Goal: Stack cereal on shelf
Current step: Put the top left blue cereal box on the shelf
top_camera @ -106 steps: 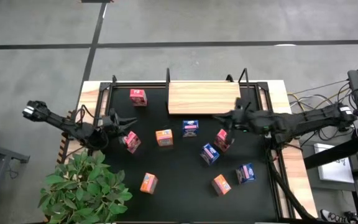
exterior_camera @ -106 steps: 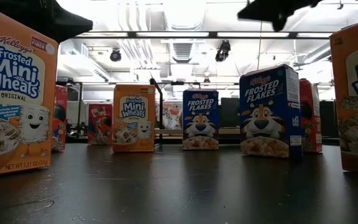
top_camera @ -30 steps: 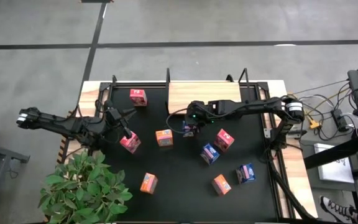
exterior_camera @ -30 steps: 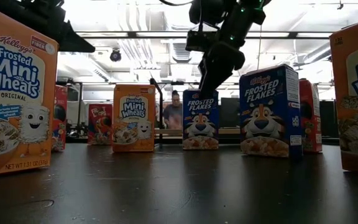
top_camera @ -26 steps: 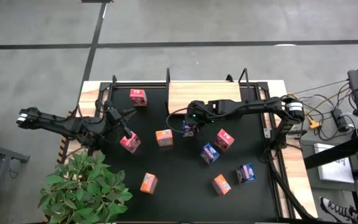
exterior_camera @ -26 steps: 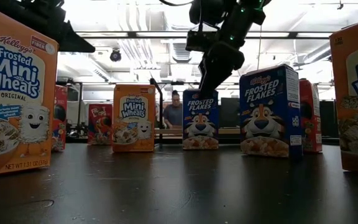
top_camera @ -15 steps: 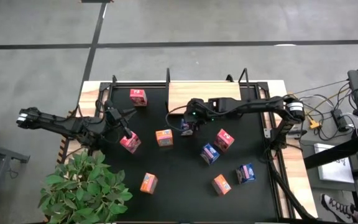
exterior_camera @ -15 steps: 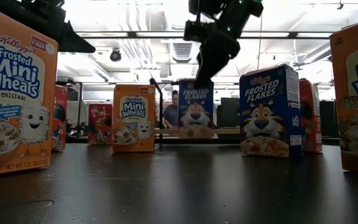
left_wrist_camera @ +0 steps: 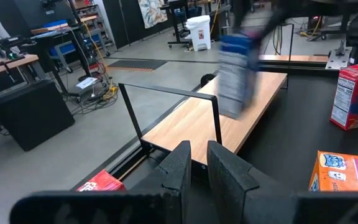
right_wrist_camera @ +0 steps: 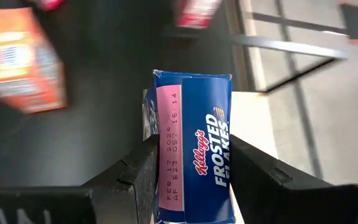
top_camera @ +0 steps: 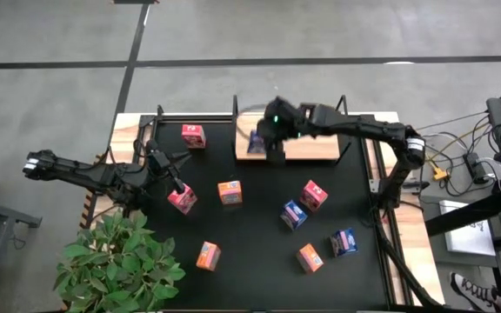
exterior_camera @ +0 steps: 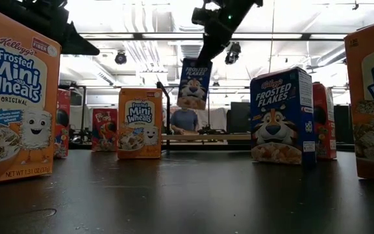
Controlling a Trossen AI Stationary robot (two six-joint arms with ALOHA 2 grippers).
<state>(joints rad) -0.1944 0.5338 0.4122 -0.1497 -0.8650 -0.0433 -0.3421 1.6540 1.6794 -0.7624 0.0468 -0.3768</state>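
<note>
The right gripper (top_camera: 263,142) is clamped on a blue Frosted Flakes box (right_wrist_camera: 194,163) and holds it in the air above the left end of the wooden shelf (top_camera: 307,148). This looks like the carry-and-place step for the first box; the board itself appears bare. Next, I'd say, it needs to lower the box upright onto the board and let go. The left gripper (left_wrist_camera: 194,167), fingers slightly open and empty, waits well left of the shelf by a red box (top_camera: 182,199).
</note>
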